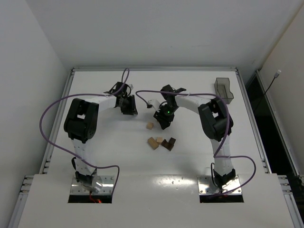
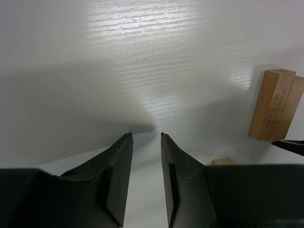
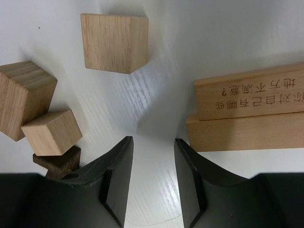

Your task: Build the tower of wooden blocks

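1. A white table (image 1: pixel 266 142) fills the middle of the top view; up close its surface shows a fine ridged grain.
2. An aluminium rim (image 1: pixel 152 69) borders its far edge and runs down both sides; a white ledge (image 1: pixel 156 194) spans the near end.
3. Plain white walls close it in: the back wall (image 1: pixel 156 28), the left wall (image 1: pixel 23 71), the right wall (image 1: pixel 292 42).
4. A dark gap (image 1: pixel 273 128) lies between the right rim and the right wall; a pale plug (image 1: pixel 277 73) on a thin dark lead hangs there.
5. The light is soft and even; a bright glare (image 2: pixel 142 23) spreads over the tabletop in the left wrist view; shadows are blurred and grey.
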`<state>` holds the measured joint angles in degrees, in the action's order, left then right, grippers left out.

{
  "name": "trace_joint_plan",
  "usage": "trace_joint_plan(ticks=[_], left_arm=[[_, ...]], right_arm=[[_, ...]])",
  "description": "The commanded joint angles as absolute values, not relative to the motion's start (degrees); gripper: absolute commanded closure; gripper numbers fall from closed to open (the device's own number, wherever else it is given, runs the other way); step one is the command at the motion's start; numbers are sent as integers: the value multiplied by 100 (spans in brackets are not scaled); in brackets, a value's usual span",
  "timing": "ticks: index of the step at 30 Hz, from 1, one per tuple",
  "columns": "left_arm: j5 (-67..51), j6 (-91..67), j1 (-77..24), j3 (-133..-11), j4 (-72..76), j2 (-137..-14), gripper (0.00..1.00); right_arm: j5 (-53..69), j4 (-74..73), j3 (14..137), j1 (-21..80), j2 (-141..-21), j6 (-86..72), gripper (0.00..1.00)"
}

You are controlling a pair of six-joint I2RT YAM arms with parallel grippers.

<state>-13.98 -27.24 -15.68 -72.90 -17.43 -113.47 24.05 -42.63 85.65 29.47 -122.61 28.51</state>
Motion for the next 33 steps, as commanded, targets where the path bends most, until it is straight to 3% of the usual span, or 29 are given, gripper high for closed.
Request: trace_joint_plan(ticks=[1, 33], left_arm=[[-1371, -2698, -1512, -7330, -1793, -11540, 72], [-1477, -2698, -1512, -7277, -1793, -11540, 72]], right_arm=[[2479, -4254, 8815, 2988, -12322, 2883, 63], [2364, -4201, 9044, 2927, -12480, 2479, 56]])
